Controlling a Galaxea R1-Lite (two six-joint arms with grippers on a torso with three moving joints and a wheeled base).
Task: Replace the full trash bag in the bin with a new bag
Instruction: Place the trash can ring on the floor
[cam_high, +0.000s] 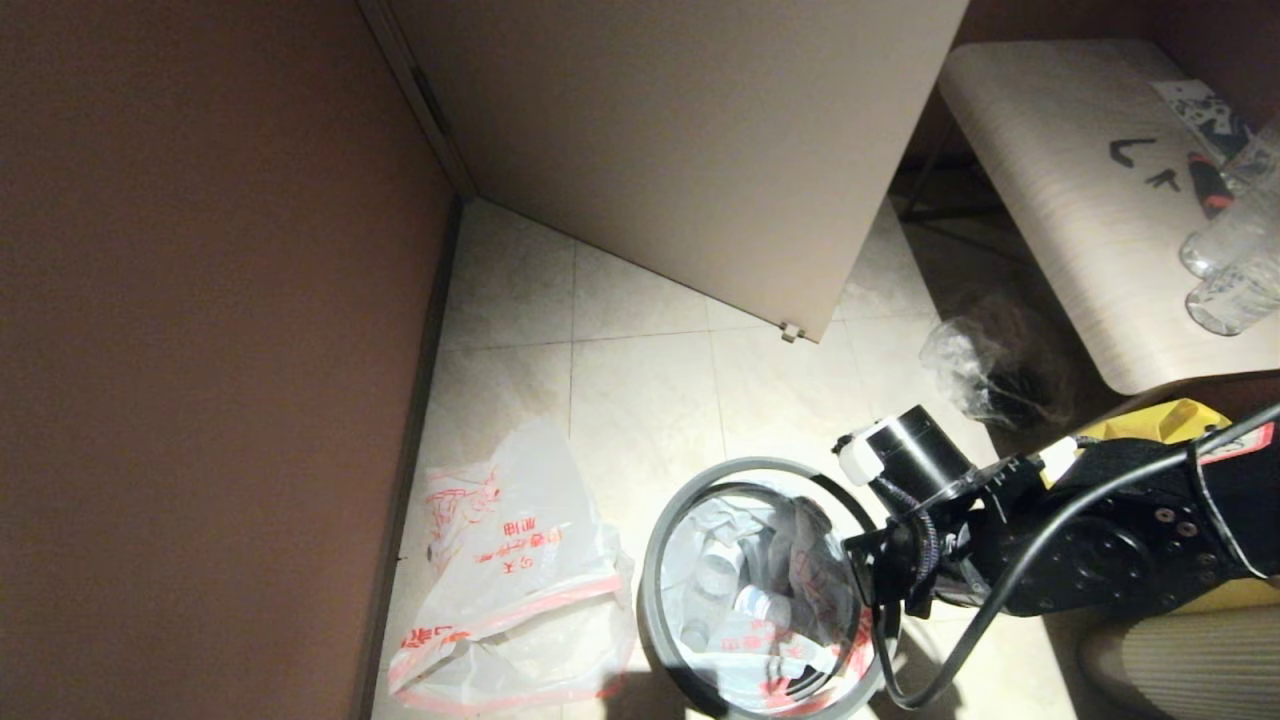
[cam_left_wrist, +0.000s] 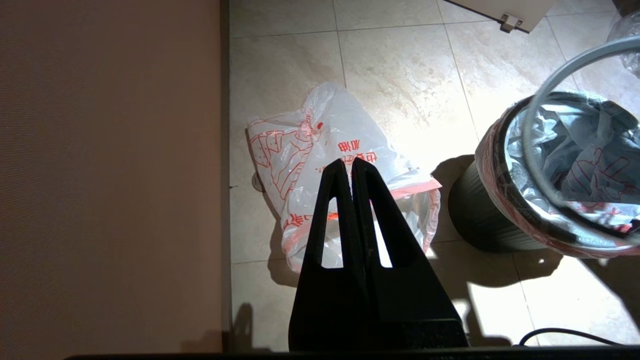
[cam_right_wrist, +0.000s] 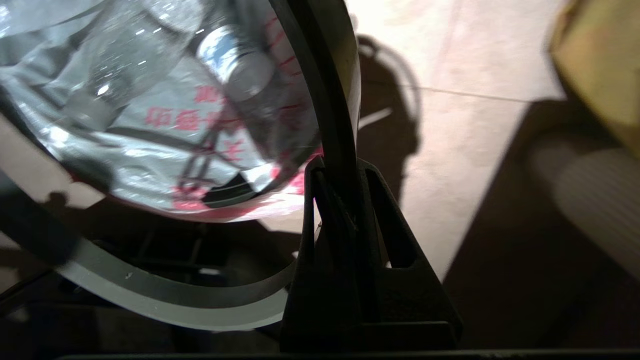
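Closest to the head camera, the robot's black right arm reaches in from the right edge, and its right gripper (cam_right_wrist: 336, 172) is clamped on the thin grey hoop (cam_high: 760, 466) that forms the separate rim of the bin (cam_left_wrist: 475, 220). In the right wrist view the two dark fingers are pinched nearly together with the hoop's band running between them, so the claw is narrow and holding the hoop. The hoop appears lifted and tilted above the bin mouth rather than seated on it. Directly beneath and beside the claw, toward the robot's left, sits the full trash bag (cam_high: 745, 600), still inside the small round bin, clear bottles showing through its film and its red-orange hem folded over the bin edge. The new bag (cam_high: 500, 590) lies slack on the tiled floor just left of the bin, near the wall. The left gripper (cam_left_wrist: 348, 167) hangs above that new bag with its fingers pressed shut and empty. Judged from this, the hoop must travel clear of the bin before the full bag can be drawn upward, and the left arm is the nearer one to the new bag.
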